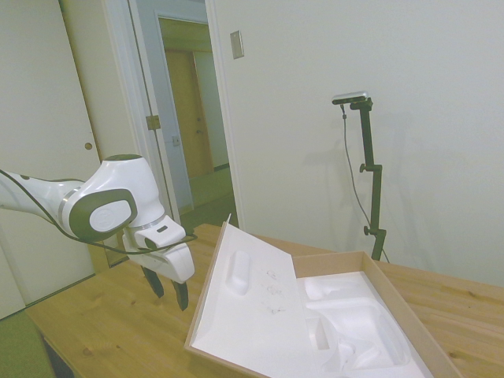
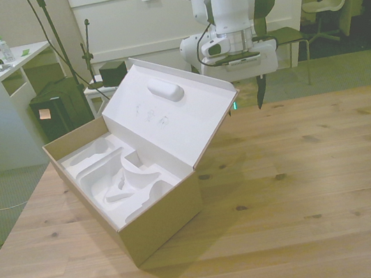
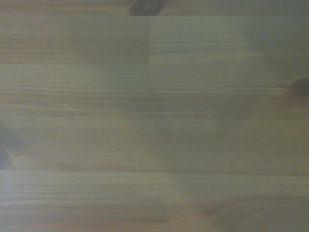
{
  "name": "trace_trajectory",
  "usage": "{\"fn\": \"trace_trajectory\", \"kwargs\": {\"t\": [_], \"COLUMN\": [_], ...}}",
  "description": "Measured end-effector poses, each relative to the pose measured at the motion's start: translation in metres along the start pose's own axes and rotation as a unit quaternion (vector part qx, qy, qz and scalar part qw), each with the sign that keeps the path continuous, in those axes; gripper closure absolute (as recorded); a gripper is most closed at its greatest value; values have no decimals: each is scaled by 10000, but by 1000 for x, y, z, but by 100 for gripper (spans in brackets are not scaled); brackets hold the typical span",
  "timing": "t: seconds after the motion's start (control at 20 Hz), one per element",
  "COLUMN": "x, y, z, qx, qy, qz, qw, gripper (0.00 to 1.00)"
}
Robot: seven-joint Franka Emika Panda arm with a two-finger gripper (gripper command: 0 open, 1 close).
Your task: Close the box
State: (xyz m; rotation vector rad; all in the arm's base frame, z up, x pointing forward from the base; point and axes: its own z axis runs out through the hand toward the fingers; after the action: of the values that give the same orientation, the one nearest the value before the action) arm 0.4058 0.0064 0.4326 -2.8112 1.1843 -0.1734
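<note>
**Approaching the Lid From Behind: Box Not Yet Closed**

Positioning for the closing push is the step I am judging to be in hand. I am reading the box [image 2: 157, 217] as sitting on the bench [image 2: 307, 190] toward the front view's left, with its lid [image 2: 168, 117] standing open and leaning back past upright. The white foam lining [image 2: 117, 174] inside the base is fully exposed, and the lid's inner face is showing a moulded bump and some small markings.

I am holding the gripper [image 1: 169, 290] behind the lid, on its outer side, above bare bench. In the side view it is hanging just beside the lid's outer face without touching it. The jaws are pointing down and standing wide apart, gripping nothing. The wrist view is showing only blurred wood grain, which is agreeing with a gripper hanging over empty bench.

I am judging the task to be at its beginning, since the lid is not yet moved toward the base.

For the next move, I am expecting to need:

1. Contact on the lid's outer face, near its free upper edge [image 1: 264, 240], for the best leverage about the hinge.
2. A push carrying the lid over upright and down onto the base.
3. A follow-through downward, so the lid is seating flat.

I am watching one risk: the box appears light, so a low or hard push may be sliding the whole box across the bench instead of turning the lid.
</note>
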Motion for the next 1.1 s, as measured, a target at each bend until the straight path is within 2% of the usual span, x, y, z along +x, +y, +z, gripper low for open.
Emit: {"fn": "trace_trajectory", "kwargs": {"t": [0.2, 0.35, 0.8, 1.1], "x": [0, 1, 31, 80], "y": [4, 9, 47, 84], "z": [5, -4, -73, -142], "qx": [-31, 57, 593, 931], "qy": [-48, 27, 443, 576], "qz": [34, 76, 474, 842], "qw": [10000, 10000, 9961, 9904], "gripper": [0, 0, 0, 0]}}
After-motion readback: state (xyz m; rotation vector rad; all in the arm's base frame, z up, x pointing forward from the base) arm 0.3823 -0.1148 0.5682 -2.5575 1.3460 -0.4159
